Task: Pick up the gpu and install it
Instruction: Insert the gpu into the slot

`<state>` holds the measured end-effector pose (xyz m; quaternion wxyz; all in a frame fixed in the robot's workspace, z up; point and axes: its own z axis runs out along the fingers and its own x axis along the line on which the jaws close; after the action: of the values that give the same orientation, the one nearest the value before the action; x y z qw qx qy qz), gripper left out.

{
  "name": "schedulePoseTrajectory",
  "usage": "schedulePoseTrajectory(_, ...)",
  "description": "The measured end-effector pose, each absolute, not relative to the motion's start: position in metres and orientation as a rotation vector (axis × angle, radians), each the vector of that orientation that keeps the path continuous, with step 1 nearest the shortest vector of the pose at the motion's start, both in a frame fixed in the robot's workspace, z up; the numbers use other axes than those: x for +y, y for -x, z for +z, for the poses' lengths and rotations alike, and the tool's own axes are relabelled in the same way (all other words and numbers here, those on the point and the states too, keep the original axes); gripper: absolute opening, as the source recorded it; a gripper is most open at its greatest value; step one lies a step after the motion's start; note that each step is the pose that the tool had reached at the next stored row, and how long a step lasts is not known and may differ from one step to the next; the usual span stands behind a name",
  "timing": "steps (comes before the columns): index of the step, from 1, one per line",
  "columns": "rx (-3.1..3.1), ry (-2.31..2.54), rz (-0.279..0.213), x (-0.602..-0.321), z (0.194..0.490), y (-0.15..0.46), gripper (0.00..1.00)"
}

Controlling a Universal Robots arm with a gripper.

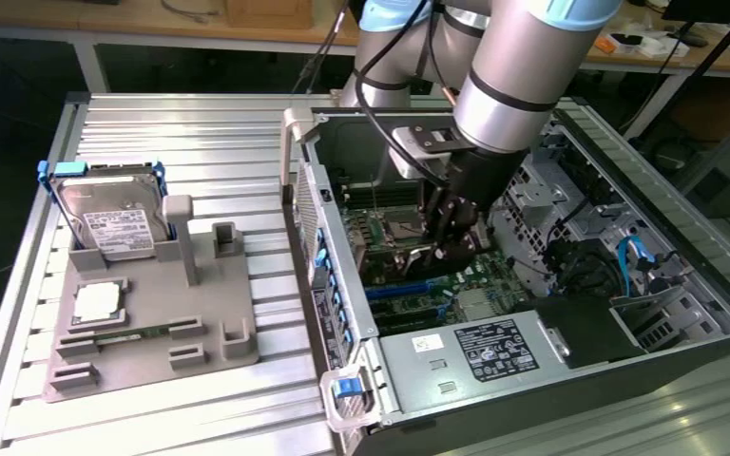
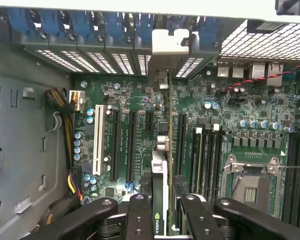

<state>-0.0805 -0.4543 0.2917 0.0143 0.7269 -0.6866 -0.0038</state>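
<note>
My gripper (image 1: 448,249) is down inside the open computer case (image 1: 339,313), shut on the gpu (image 1: 418,258), a thin dark card held on edge over the motherboard (image 1: 467,285). In the wrist view the gpu (image 2: 161,165) runs as a narrow strip from between my gripper's (image 2: 160,202) black fingers (image 2: 139,212) toward the rear wall of the case. Its silvery end bracket (image 2: 167,42) sits at the row of blue slot latches. The card lies along the long black expansion slots (image 2: 130,145). Whether it is seated in a slot I cannot tell.
On the exterior view's left a grey holder (image 1: 201,285) carries a silver hard drive in a blue frame (image 1: 105,218), a processor chip (image 1: 96,302) and a green memory stick (image 1: 130,332). In the case are a power supply (image 1: 492,347), cables (image 1: 625,261) and the processor socket (image 2: 252,182).
</note>
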Motion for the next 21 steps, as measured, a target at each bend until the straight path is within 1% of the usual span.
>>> schedulePoseTrajectory(21,-2.167,-2.235,-0.012,-0.4531,0.2845,0.0878,0.27)
